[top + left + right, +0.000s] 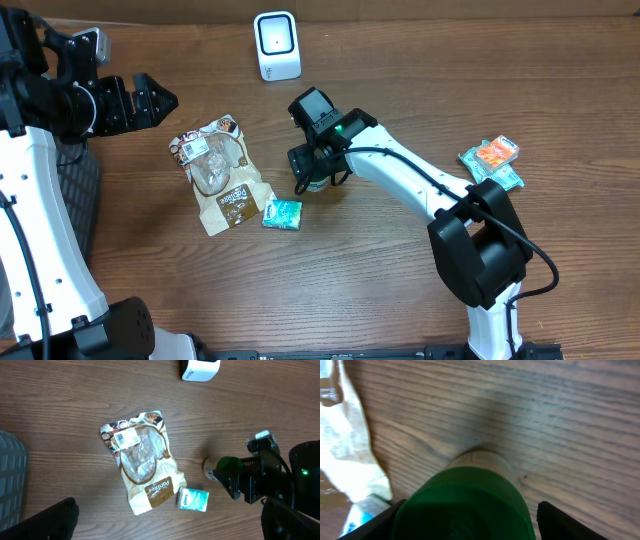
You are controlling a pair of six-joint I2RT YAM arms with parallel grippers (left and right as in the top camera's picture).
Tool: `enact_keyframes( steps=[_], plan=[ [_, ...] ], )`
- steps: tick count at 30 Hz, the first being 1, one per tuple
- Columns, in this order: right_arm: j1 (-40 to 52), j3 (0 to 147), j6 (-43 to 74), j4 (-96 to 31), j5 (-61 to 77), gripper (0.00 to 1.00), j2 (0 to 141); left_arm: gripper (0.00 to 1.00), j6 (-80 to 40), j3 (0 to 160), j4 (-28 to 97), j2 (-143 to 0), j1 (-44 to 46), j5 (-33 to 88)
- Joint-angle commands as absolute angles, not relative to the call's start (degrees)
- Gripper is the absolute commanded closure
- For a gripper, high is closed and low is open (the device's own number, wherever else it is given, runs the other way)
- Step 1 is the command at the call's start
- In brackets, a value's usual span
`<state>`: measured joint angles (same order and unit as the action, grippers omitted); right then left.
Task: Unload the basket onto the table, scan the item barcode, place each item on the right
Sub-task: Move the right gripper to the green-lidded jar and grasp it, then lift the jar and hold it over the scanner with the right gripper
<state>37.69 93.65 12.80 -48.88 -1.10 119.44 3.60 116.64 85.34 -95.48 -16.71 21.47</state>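
I had even, fairly bright light from overhead on the brown wood-grain bench (400,290), with only soft, short shadows beside the white right arm (410,175). The crinkled clear-and-brown plastic snack bag (142,460) gave small glints of glare in my left wrist view, which was otherwise sharp. My right wrist view was the poorest: the round green plastic cap (465,505) filled the lower frame, blurred and out of focus, and the bench grain behind it looked soft too.

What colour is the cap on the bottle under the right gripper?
Green; the cap shows best in the right wrist view.
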Motion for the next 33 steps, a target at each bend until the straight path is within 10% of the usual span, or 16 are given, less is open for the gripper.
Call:
enact_keyframes(
  steps=[1,12,23,33],
  plan=[
    [37.87,94.32,9.61,-48.10,-4.58,0.23,119.61,0.00,4.73,117.36,85.25,-94.87,-16.75,22.04],
    [37.91,94.63,4.62,-48.47,-4.43,0.24,119.61,0.01,4.73,117.36,85.25,-94.87,-16.75,22.04],
    [37.82,94.65,4.64,-49.65,-4.38,0.49,119.52,0.01,4.73,117.36,85.23,-94.87,-16.75,22.04],
    [35.83,95.02,-6.33,-49.60,17.47,0.50,111.57,0.00,4.73,117.36,85.23,-94.87,-16.75,22.04]
  ],
)
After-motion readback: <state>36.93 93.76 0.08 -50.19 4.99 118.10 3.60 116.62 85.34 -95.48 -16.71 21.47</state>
